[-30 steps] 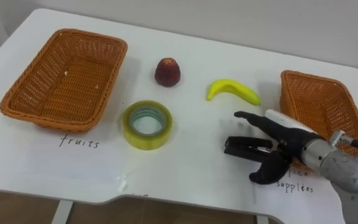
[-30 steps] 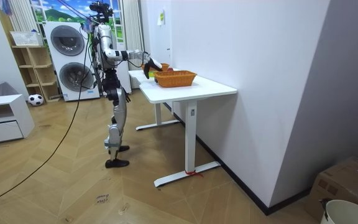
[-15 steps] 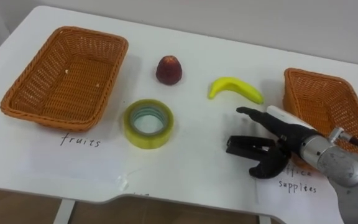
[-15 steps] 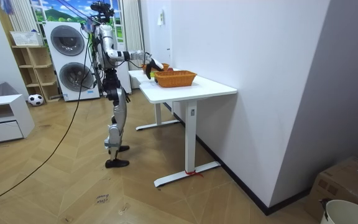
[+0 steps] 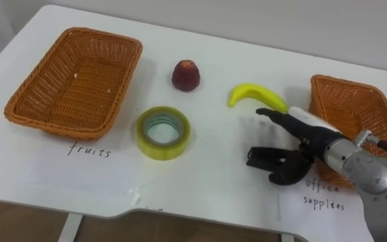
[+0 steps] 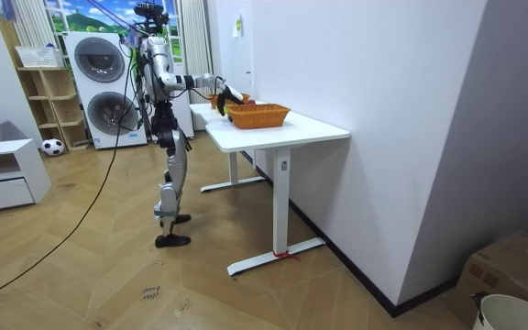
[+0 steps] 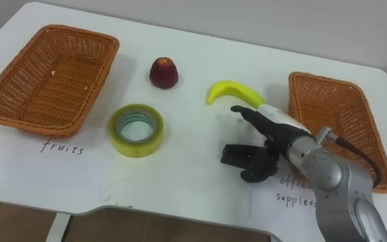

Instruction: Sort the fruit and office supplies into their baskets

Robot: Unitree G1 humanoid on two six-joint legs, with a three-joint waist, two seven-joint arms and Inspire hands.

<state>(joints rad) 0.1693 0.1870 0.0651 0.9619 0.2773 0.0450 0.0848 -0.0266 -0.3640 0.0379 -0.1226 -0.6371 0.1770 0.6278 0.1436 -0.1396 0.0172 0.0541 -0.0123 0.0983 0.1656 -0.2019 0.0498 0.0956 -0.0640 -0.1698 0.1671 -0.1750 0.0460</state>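
At the upper left of the frame lies the left basket (image 5: 19, 111), empty, with its open side up, so fruit can be dropped in from above. A handwritten label (image 5: 90, 150) on the table (image 5: 213, 40) just below it seems to mark it for fruit. Right of this basket, near the middle, the tape roll (image 5: 163, 132) lies flat, its hole facing up. Above it, towards the top of the frame, the red fruit (image 5: 187, 74) stands alone, well apart from both baskets.

Further right lies the banana (image 5: 256, 95), curved, with its back towards the upper edge. Just below and to the right of it, the right hand (image 5: 308, 144) hovers low over the table. It is spread wide and holds nothing: one finger (image 5: 269, 113) reaches out near the banana's right end, and the thumb points left, lower down (probably to leave a gap wide enough for the black stapler between them). The stapler seems to be the next thing to take.

At the far right, the right basket (image 5: 345, 82) sits close beside the arm, empty in the part that shows. All four things lie outside the baskets, so the sorting is at its start. The banana would have to cross the whole table to the left basket.
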